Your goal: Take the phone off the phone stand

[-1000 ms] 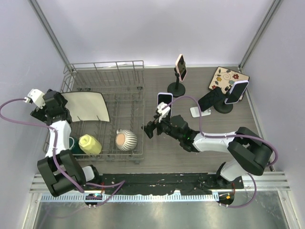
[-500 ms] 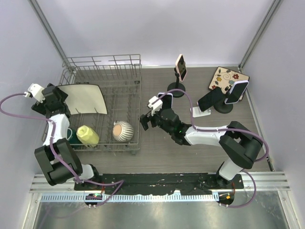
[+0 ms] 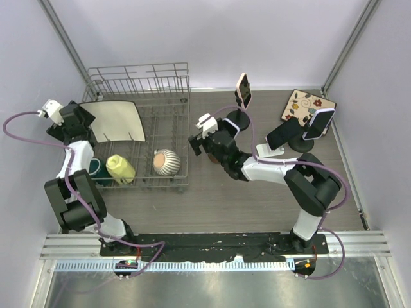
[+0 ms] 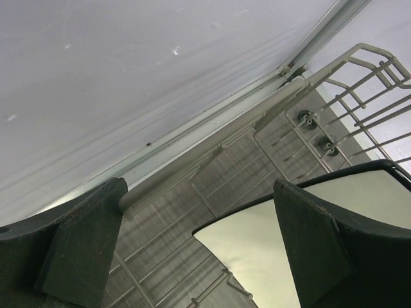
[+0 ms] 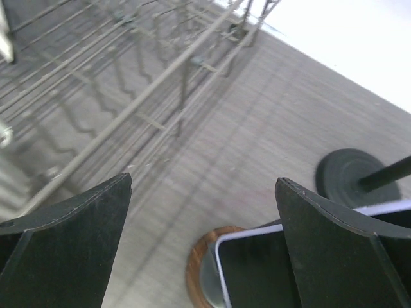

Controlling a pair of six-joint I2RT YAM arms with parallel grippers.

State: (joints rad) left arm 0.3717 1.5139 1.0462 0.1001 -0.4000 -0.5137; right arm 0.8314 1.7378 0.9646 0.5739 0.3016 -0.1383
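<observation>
**Q:** What occupies the left half of the wood-grain table [image 3: 257, 205]?

**A:** You will find a wire dish rack [image 3: 138, 82] there. A white square plate [image 3: 119, 122] stands tilted in its left section.

**Q:** What lies in the rack's near row?

**A:** From left to right, you see a dark green mug [image 3: 96, 170], a yellow cup [image 3: 120, 168] on its side just beside the mug, and a striped bowl [image 3: 166, 162] tipped on its side.

**Q:** And at the far right?

**A:** Look toward the back right corner for a floral-patterned square tile [image 3: 308, 106], well apart from the rack.
</observation>
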